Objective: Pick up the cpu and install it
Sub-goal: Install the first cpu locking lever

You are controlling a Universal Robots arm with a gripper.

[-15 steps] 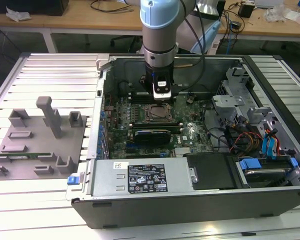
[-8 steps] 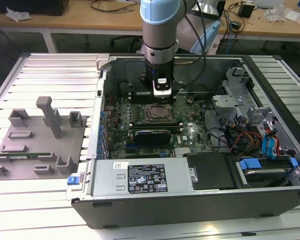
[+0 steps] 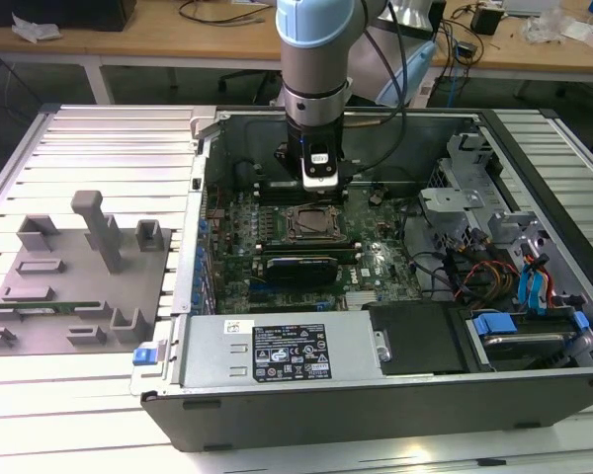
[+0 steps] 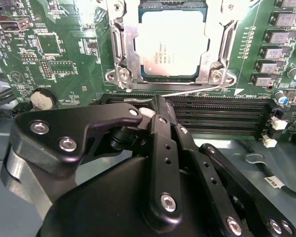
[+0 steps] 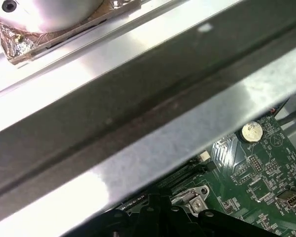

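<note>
One cpu (image 4: 171, 43) in its socket (image 4: 121, 45), jaws pressed together beside; slatted table (image 3: 79, 128), wooden benches (image 3: 168, 41) behind.

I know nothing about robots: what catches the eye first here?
A robot arm reaches down into an open computer case, its gripper over the green motherboard. In the second wrist view, the silvery cpu lies inside its metal socket frame.

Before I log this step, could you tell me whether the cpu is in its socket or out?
In: in the second wrist view the cpu lies flat within the metal socket frame.
</note>
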